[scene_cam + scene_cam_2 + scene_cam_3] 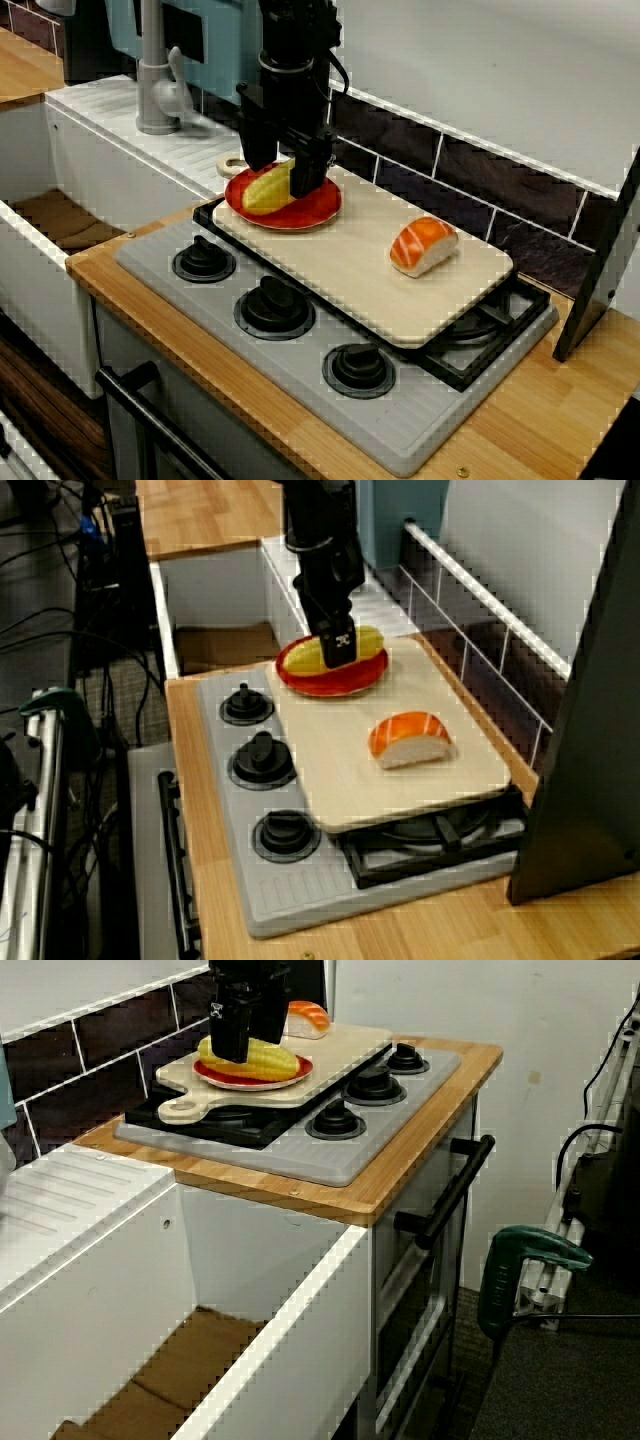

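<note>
Directly under the tool (285, 178) sits a round, glossy red plate (305, 216); in it lies one yellow corn cob (263, 193), ridged and blunt-ended, resting on its side. The tool's two black fingers (311, 168) stand spread to about the cob's width, one on each flank, tips low beside it; whether they press the cob or only bracket it I cannot tell from any view. The plate rests on the near end of a pale wooden cutting board (350, 275), flat and round-cornered; further along the board, well apart from the tool, lies a salmon nigiri (423, 246), striped orange over white rice. Below the board is a grey stove top (300, 385) with three black knobs (273, 308), set in a light wood surface (545, 415); behind the tool stand a grey faucet (155, 85) and dark glossy tiles (480, 175).
</note>
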You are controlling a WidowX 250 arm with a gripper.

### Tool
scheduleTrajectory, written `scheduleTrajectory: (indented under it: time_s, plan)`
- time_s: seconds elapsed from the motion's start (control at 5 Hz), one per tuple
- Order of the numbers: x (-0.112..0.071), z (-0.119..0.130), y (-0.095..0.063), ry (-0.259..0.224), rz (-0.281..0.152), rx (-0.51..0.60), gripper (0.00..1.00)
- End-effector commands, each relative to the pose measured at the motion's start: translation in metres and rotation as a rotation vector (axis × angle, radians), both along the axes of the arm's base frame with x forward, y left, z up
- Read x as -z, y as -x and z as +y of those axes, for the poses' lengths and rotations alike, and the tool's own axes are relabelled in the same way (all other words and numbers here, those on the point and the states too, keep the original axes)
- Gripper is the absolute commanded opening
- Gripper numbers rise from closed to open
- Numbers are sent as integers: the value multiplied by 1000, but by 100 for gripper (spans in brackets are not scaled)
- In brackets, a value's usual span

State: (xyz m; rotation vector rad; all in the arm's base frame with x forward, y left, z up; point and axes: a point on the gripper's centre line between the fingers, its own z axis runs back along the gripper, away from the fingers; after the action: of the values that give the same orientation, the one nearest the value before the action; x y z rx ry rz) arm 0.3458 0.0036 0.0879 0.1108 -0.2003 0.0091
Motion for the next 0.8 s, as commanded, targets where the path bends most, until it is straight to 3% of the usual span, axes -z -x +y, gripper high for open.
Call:
scheduleTrajectory:
  time_s: [0.0, 0.2, 0.4, 0.6]
  plan:
    - [-11, -2, -3, -3, -44, -2, 100]
    - [-10, -3, -4, -3, -43, 5, 100]
    - [-11, -3, -3, -2, -54, 12, 0]
    - [-14, -4, -2, 0, -63, 20, 0]
